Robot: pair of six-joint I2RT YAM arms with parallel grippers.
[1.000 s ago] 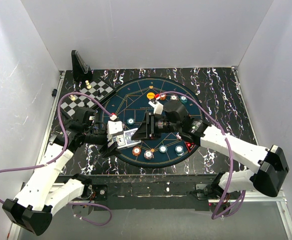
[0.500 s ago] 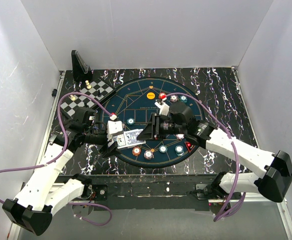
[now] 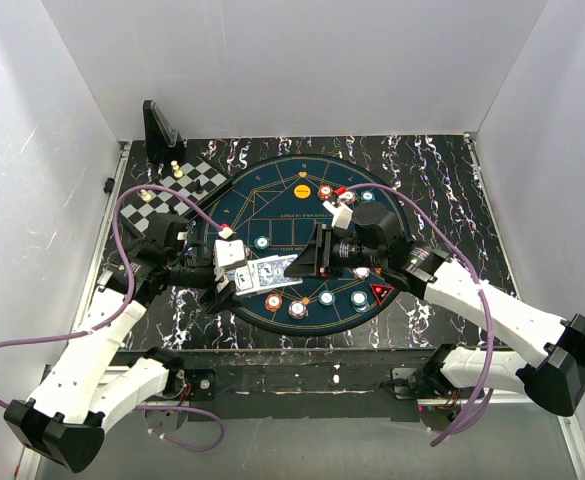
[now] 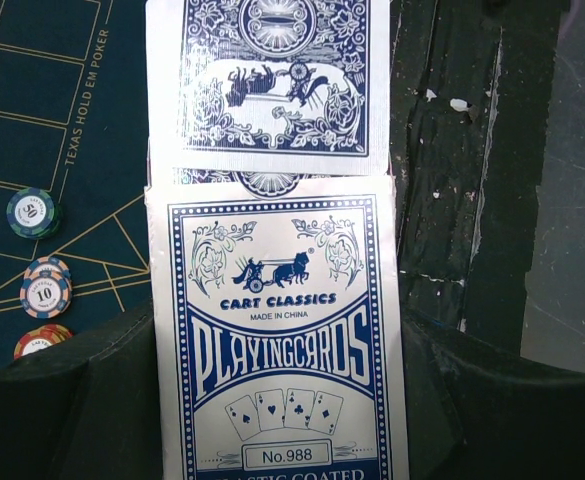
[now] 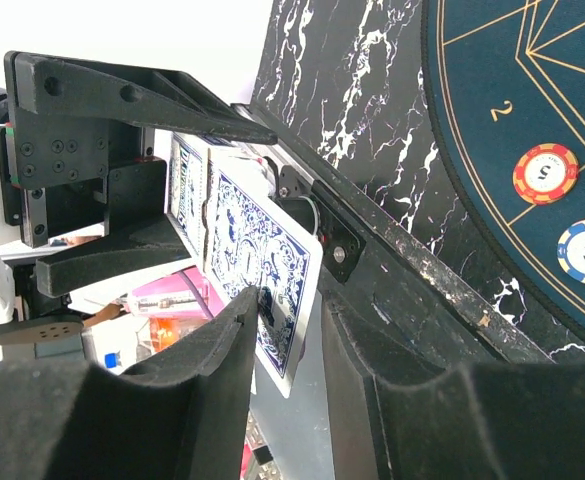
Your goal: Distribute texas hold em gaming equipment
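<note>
My left gripper (image 3: 234, 272) is shut on a blue-and-white playing-card box (image 4: 277, 350), held above the mat's near-left edge. Blue-backed cards stick out of the box's open end, the top one by more than half its length. My right gripper (image 3: 300, 265) faces the box. The top card (image 5: 262, 260) lies slanted between its jaws, against the left finger (image 5: 222, 350), with a gap showing beside the right finger. Several poker chips lie on the mat: orange (image 3: 273, 301), white (image 3: 298, 309), teal (image 3: 326, 298) and red (image 3: 325, 191). A yellow marker (image 3: 302, 190) sits farther back.
The round dark blue mat (image 3: 272, 200) covers the middle of the black marbled table. A checkered board (image 3: 187, 185) with small chess pieces lies at the back left, a black stand (image 3: 157, 130) behind it. A red triangular marker (image 3: 380, 293) sits under my right arm. White walls enclose three sides.
My right arm has drawn back to the right, away from the box, and its jaws have narrowed round the top card. The left arm and the box have stayed where they were.
</note>
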